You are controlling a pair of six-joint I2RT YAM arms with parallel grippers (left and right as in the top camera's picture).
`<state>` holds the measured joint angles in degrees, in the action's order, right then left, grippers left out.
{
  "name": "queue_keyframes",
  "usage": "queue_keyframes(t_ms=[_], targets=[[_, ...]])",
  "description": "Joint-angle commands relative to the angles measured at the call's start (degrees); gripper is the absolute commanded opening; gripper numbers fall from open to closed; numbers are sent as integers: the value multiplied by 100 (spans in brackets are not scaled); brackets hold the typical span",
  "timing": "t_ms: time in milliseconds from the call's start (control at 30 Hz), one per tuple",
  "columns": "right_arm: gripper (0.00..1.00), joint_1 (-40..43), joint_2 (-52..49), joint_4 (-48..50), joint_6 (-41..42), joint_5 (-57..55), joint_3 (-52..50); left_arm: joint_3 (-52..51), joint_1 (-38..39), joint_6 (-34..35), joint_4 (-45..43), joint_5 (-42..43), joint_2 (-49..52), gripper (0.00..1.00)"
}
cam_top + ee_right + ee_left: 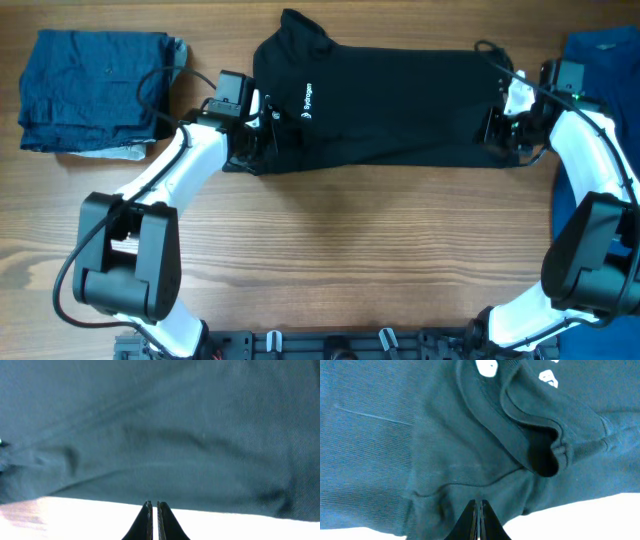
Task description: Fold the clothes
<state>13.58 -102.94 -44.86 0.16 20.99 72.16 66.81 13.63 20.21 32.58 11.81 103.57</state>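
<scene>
The clothes here are one black short-sleeved shirt (390,100) with a small white chest logo (307,103). It lies stretched sideways across the far middle of the table, collar to the left. My left gripper (262,125) is at its left end. In the left wrist view that gripper (477,503) is shut, its tips over the fabric (420,435) just below a sleeve opening (542,455), and no fold shows between them. My right gripper (497,128) is at the shirt's right end. That gripper (154,504) is also shut and empty, its tips at the cloth's near edge (175,425).
A stack of dark blue folded garments (90,90) sits at the back left, close to my left arm. A royal blue garment (600,60) lies along the right edge under my right arm. Bare wooden table (350,250) stretches in front of the shirt.
</scene>
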Motion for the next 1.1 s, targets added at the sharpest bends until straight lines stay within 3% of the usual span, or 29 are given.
queue_keyframes(t_ms=[0, 100, 367, 400, 467, 500, 567, 733, 900, 1000, 1067], targets=[[15, -50, 11, -22, -125, 120, -72, 2, -411, 256, -46, -140, -271, 4], [20, -162, 11, 11, -127, 116, -72, 0, -785, 542, -131, -138, -306, 4], [13, -367, -275, 260, 133, -341, -83, -15, -955, 420, -103, -131, 4, 4], [13, -367, -382, 280, 133, -452, -87, -15, -951, 407, -103, -42, 44, 9], [32, -367, -603, 367, 138, -704, -90, -15, -925, 149, -107, 328, 96, 33], [36, -365, -678, 374, 138, -752, -90, -15, -894, 11, -107, 385, 96, 42], [45, -365, -855, 398, 138, -767, -92, -15, -800, -52, -85, 385, 96, 45], [45, -365, -1132, 485, 133, -769, -94, -15, -446, -48, -37, 522, 96, 44], [45, -365, -1152, 481, 136, -767, -94, -15, -229, -33, 308, -131, 122, 47], [40, -365, -1152, 485, 133, -772, -94, -20, -216, -33, 498, -826, 125, 20], [39, -365, -1152, 479, 133, -769, -94, -22, -216, -33, 527, -1163, 125, 14]])
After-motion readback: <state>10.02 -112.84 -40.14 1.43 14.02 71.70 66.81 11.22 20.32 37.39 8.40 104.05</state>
